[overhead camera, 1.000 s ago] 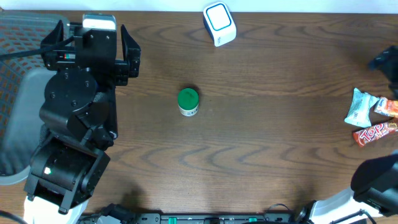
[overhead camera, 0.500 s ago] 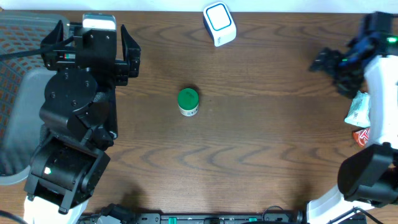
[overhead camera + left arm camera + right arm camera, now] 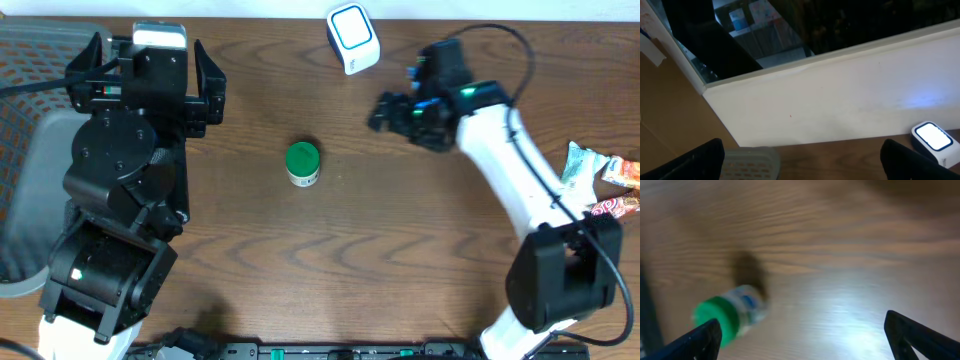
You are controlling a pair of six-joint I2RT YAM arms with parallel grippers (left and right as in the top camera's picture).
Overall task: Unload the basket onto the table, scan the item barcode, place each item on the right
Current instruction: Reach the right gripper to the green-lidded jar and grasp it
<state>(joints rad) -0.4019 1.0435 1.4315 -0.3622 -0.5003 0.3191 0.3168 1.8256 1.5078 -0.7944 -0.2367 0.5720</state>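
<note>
Bottle (image 3: pixel 302 163) waits untouched — the right hand (image 3: pixel 384 111), spread and empty, has swung in toward it, so a grasp looks next.

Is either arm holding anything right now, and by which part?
Nothing is held. The left gripper and right gripper are both open and empty; the green-capped bottle stands untouched on the table.

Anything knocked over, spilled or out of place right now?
Nothing stands out. The small green-capped bottle looks upright and intact, the white barcode scanner sits beyond it, and the snack packets lie together at the right.
</note>
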